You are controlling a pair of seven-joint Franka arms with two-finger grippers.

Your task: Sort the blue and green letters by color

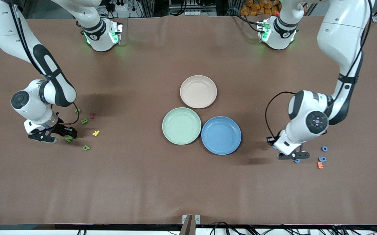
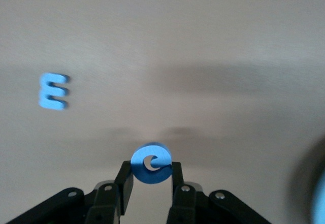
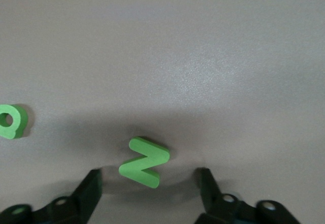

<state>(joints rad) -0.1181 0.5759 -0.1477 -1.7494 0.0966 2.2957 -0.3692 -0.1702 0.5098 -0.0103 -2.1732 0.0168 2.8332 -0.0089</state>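
My left gripper (image 2: 151,176), raised near the desk's left-arm end, pinches a blue letter (image 2: 151,163) across its rim. It looks light, stiff, foam-like. My right gripper (image 3: 147,183) straddles the green N (image 3: 144,162) near the opposite end, jaws apart; I'd pinch its flat sides.

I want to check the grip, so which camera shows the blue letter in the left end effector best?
The left wrist view: the blue e sits clamped between the left end effector's fingers. The front view hides it under the arm; the right wrist view misses it.
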